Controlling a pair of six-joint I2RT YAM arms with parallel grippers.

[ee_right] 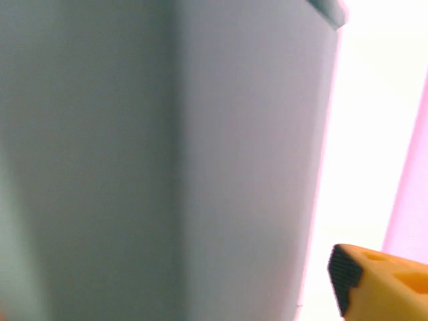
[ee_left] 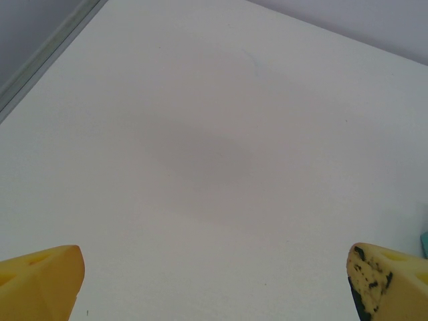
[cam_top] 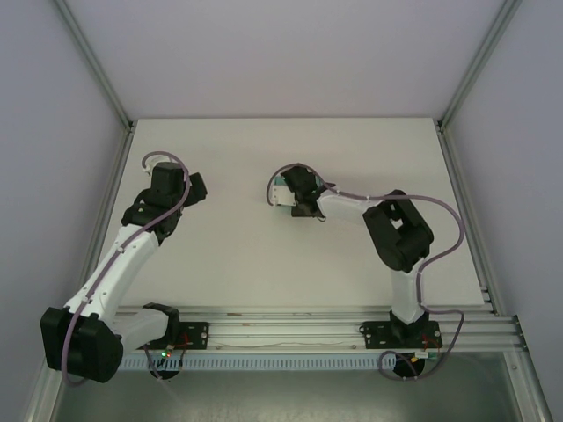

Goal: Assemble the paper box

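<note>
Two bases point(cam_top: 167, 334) bolted side by side on the aluminium rail point(cam_top: 290, 330) at the near edge of the white table point(cam_top: 264, 264). From the left base, the left arm point(cam_top: 114, 272) leaning away and slightly rightward, a purple cable point(cam_top: 132, 237) looped along it. From the right base, the right arm point(cam_top: 400, 237) straight up to a black elbow, then bent leftward toward the table's middle.

Farther out on the left side, the left gripper point(cam_top: 195, 186), hanging over bare tabletop, well apart from its partner. Released: in its wrist view, two yellow fingertips point(ee_left: 40, 281) spread to opposite lower corners, nothing but white surface between them. At that view's right edge, just above the right-hand fingertip, a teal sliver point(ee_left: 424, 242), too little to name.

About level with it, near the table's middle, the right gripper point(cam_top: 287, 190), pointing left. At its tip in the overhead view, the paper box point(cam_top: 279, 195), a small pale and teal shape. From the right wrist, the same paper box point(ee_right: 167, 160) blurred and very close: a broad grey-teal panel with one soft vertical crease, its right edge running down toward the lower left. At the lower right, one yellow-orange fingertip point(ee_right: 374, 284) with a black ribbed pad, a bright strip of table between it and the panel. Other finger hidden. Cannot tell whether clenched on the card or merely beside it.

Beyond both, bare table to the far edge, then metal frame posts point(cam_top: 97, 61) and pale walls point(cam_top: 290, 44).
</note>
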